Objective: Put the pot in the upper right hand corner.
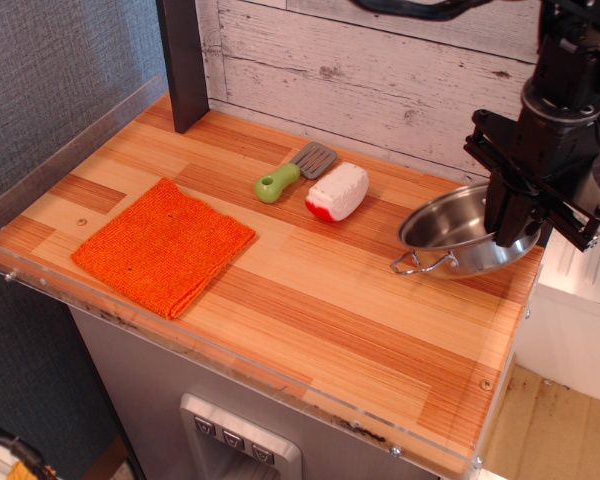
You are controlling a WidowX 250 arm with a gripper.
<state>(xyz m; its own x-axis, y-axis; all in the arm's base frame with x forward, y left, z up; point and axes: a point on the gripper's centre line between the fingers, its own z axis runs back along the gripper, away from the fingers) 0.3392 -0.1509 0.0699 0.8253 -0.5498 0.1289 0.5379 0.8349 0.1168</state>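
The shiny steel pot (450, 235) hangs tilted at the right side of the striped wood tabletop, its wire loop handle (420, 263) pointing toward the front left. My black gripper (513, 222) comes down from above and is shut on the pot's right rim, holding it just over the upper right hand corner (500, 205), next to the whitewashed plank wall and the dark post (578, 130). The pot's far handle is hidden behind the gripper.
A white-and-red toy (337, 191) and a green-handled spatula (290, 173) lie left of the pot near the back wall. An orange cloth (164, 244) lies at the front left. A clear plastic rim (280, 372) edges the front and left. A dark post (185, 62) stands back left.
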